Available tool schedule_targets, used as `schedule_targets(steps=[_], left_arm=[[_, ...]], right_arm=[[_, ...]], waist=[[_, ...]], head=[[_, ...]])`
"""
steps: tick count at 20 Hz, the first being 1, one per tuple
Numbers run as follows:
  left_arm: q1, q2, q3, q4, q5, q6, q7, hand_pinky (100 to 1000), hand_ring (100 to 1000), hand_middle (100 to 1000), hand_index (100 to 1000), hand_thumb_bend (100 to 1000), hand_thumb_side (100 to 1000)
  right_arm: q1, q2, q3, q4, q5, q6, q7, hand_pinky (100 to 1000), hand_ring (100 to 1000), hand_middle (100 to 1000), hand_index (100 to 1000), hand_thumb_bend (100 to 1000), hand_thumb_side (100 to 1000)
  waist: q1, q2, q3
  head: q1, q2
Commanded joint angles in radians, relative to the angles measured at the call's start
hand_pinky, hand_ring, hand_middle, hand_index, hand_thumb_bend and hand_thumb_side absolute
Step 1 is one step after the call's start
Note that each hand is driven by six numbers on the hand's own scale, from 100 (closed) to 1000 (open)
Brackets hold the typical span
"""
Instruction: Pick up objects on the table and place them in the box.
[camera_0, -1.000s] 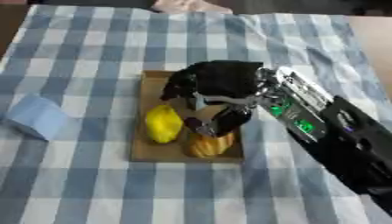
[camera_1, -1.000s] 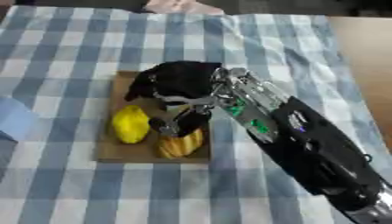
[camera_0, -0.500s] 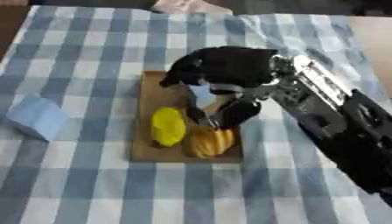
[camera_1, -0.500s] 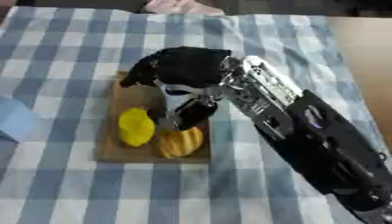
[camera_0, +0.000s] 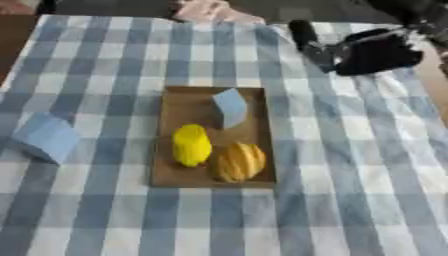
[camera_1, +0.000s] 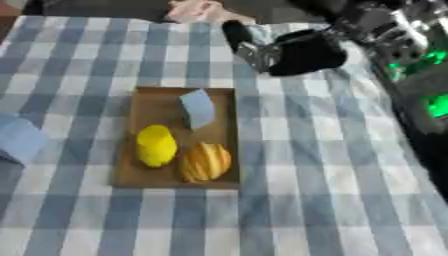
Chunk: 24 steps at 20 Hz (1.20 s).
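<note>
L eye: your right hand (camera_0: 372, 52) is up over the table's far right corner, well apart from the box (camera_0: 172, 174). Fingers look straight and holding nothing; one sticks out toward the far edge. Reads as clear of the drop zone, not reaching for anything.

Box = flat brown tray, mid-table, long axis running far-to-near. Three items inside:
- small blue block (camera_0: 230, 107) in the far right part, tilted up on edge, leaning by the right wall. Looks dropped in, not laid flat.
- yellow short round cylinder, near left part, standing on its end.
- orange ribbed piece (camera_0: 238, 161), near right corner, just beside the yellow one, possibly touching, can't tell. Long axis roughly left-to-right, slight tilt.

Big blue block (camera_0: 44, 138) is on the checked cloth (camera_0: 350, 165) near the table's left edge, well apart from the box, resting on an edge w/ one corner pointing at the near left corner. My read: that's the last pick. It's on your left side, so left hand prob suits it better; left hand isn't in either view.

R eye: same layout. Right hand shows more of its forearm w/ green lights at the right edge. Big blue block is partly cut off at the picture's left side here. A pale bundle sits at the table's far edge, can't make it out.
</note>
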Motion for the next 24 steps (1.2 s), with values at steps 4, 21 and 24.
schedule_targets(steps=[4, 21, 24], left_arm=[[-0.072, 0.179, -0.018, -0.02, -0.169, 0.007, -0.04, 869, 818, 797, 871, 100, 581], [-0.299, 0.529, -0.138, 0.307, -0.592, -0.086, -0.731, 983, 943, 866, 954, 573, 589], [-0.299, 0.537, -0.144, 0.369, -0.633, -0.106, -0.771, 991, 951, 869, 954, 626, 571]], right_arm=[[0.11, -0.174, -0.131, -0.041, -0.111, -0.006, -0.164, 834, 745, 687, 859, 100, 372], [0.294, -0.266, -0.225, -0.041, -0.085, 0.014, -0.359, 831, 718, 656, 842, 100, 402], [0.296, -0.261, -0.224, -0.041, -0.084, 0.021, -0.357, 832, 714, 652, 841, 100, 406]], waist=[[0.013, -0.028, -0.023], [0.043, -0.035, -0.066], [0.046, -0.033, -0.065]], head=[[0.015, 0.015], [0.051, 0.047], [0.052, 0.047]])
